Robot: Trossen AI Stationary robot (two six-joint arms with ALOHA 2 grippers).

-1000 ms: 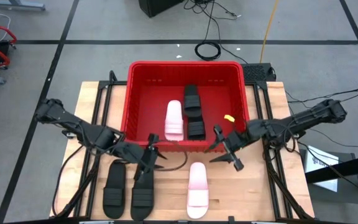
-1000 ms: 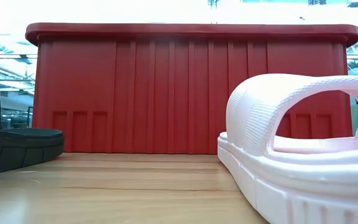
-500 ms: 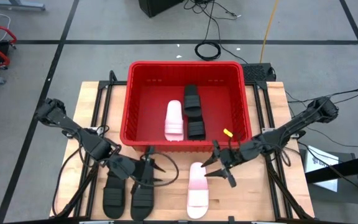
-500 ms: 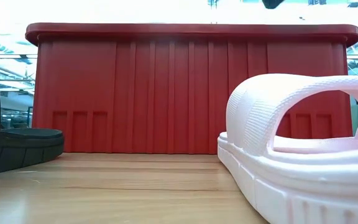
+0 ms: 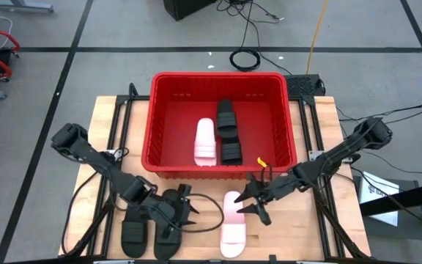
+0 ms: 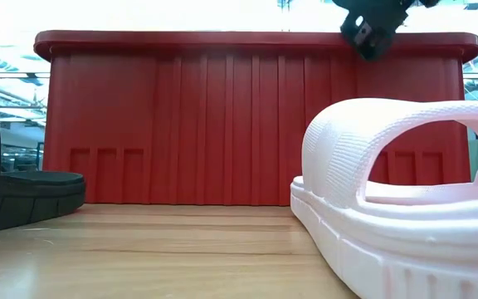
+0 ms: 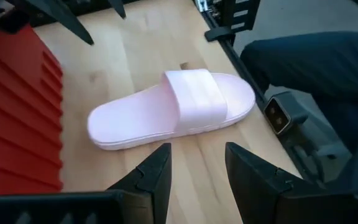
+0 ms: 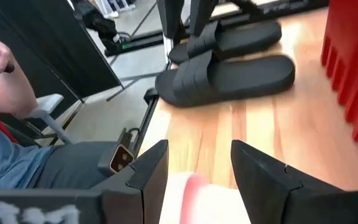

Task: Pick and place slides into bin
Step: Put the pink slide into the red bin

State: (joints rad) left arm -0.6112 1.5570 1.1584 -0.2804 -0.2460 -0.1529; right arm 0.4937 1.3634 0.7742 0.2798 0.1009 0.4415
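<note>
Slides [image 5: 232, 224] and bin [image 5: 157, 117] show no readable writing.

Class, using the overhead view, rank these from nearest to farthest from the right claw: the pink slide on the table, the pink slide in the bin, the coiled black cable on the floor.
From the right claw:
1. Pink slide on the table, just beside it.
2. Pink slide in the bin, up-left, inside the red crate.
3. Coiled black cable, on the floor beyond the bin.

Red bin [image 5: 152, 117] holds three slides (one pink [image 5: 205, 141]); three lie flat on the table.

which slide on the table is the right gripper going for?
The pink slide on the table. The open right gripper hovers at its heel end; both black slides lie under the left arm.
</note>
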